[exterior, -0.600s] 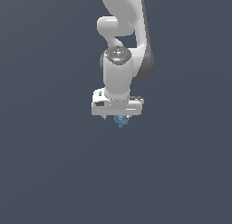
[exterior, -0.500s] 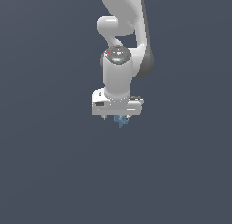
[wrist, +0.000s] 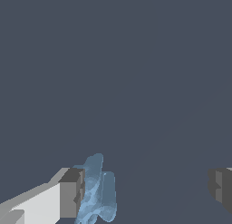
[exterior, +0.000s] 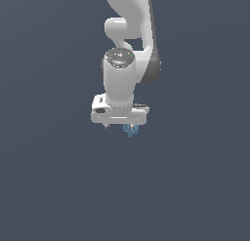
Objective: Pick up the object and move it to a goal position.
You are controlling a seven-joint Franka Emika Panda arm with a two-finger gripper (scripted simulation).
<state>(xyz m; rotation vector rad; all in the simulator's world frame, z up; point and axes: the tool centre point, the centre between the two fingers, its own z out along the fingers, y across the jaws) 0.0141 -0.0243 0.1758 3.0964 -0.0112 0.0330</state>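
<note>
Now a lumpy, translucent light-blue object touches one open claw finger.

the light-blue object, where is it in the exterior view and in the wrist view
Exterior view: the light-blue object sits just under the white robot hand, near the picture's middle.
Wrist view: it lies against one grey fingertip; the other fingertip stands well apart.
Shared landmark: the gripper.

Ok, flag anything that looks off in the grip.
The light-blue object sits against one finger only; the other finger stands far apart from it. The gripper is open, so the object is off-centre and not clamped.
</note>
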